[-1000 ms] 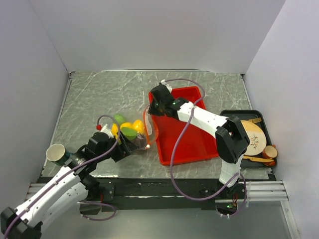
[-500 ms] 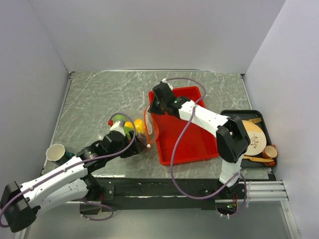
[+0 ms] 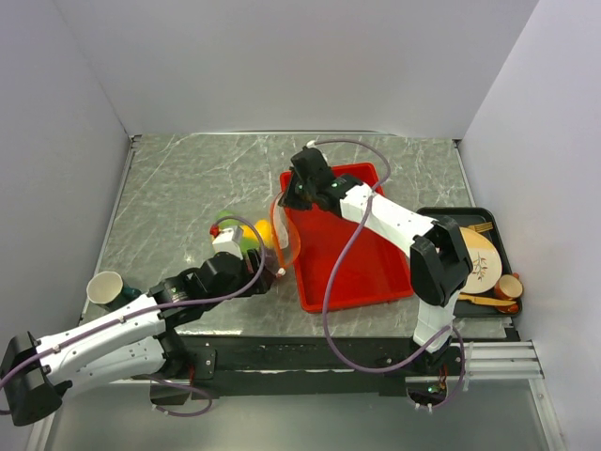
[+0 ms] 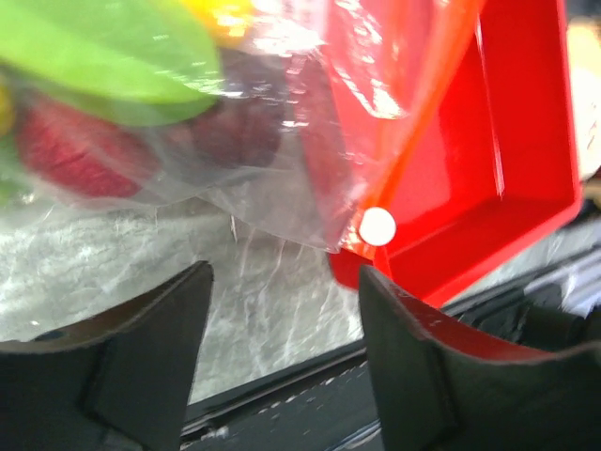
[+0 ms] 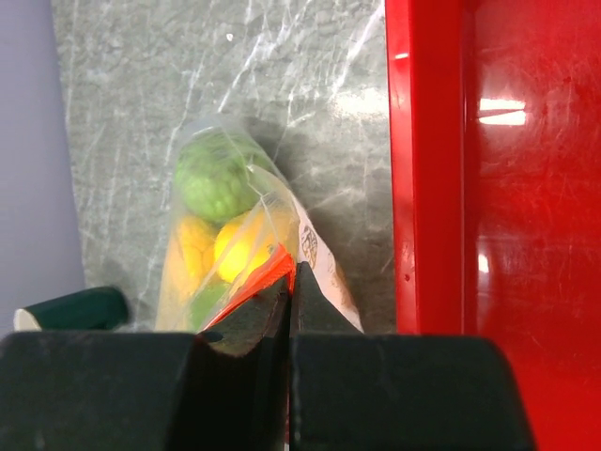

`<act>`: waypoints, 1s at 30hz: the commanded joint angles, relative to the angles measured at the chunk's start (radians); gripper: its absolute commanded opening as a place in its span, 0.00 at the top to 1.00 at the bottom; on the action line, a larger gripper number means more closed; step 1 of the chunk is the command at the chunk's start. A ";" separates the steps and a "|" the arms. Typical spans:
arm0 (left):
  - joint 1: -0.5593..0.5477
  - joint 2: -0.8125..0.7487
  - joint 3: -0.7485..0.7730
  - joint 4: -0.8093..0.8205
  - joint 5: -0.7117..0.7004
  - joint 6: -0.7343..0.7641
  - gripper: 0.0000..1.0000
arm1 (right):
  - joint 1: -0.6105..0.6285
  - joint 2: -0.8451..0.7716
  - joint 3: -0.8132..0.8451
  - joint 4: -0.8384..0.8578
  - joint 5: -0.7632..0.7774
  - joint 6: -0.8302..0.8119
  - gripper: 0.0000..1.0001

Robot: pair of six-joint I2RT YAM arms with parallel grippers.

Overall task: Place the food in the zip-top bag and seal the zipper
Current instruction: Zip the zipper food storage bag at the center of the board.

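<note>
Zip-top bag (image 5: 235, 216): lying on the table (image 3: 178, 188) just left of the red tray (image 3: 347, 272), its closed end to the left and its mouth towards the tray. Food (image 5: 214, 181): inside the bag; green, yellow, red and dark red pieces show through the clear plastic, bunched together, with a knobbly green piece at the far-left end. None noted loose on the table in these views. Zipper (image 5: 258, 280): the orange-red strip rises from the bag's mouth in a loop beside the tray's left wall; its white tip (image 4: 377, 225) sits at the near end, close to the tray's near-left corner. Whether the strip is pressed shut along its length cannot be told. Right pincer (image 5: 291, 272): fingers together, clamped on the zipper at the far end of the mouth, holding that part lifted off the table. Left pincer (image 4: 285, 282): fingers apart, nothing between them, low over the table on the near side of the bag, with the white tip just beyond the gap. Green cup (image 3: 105, 287): standing near the left edge of the table, well apart from the bag. Tan plate (image 3: 474, 258): on a black tray right of the red tray.
</note>
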 commanded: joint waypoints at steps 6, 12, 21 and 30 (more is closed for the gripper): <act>-0.005 -0.068 -0.087 0.097 -0.057 -0.370 0.27 | -0.018 -0.090 -0.100 0.072 -0.037 0.115 1.00; -0.028 -0.054 -0.154 0.190 -0.006 -0.504 0.24 | -0.020 -0.142 -0.169 0.087 -0.027 0.136 1.00; -0.055 -0.107 -0.271 0.224 -0.074 -0.692 0.26 | -0.015 -0.207 -0.267 0.138 -0.045 0.172 1.00; -0.091 -0.177 -0.318 0.289 -0.216 -0.743 0.26 | -0.016 -0.234 -0.290 0.138 -0.045 0.172 1.00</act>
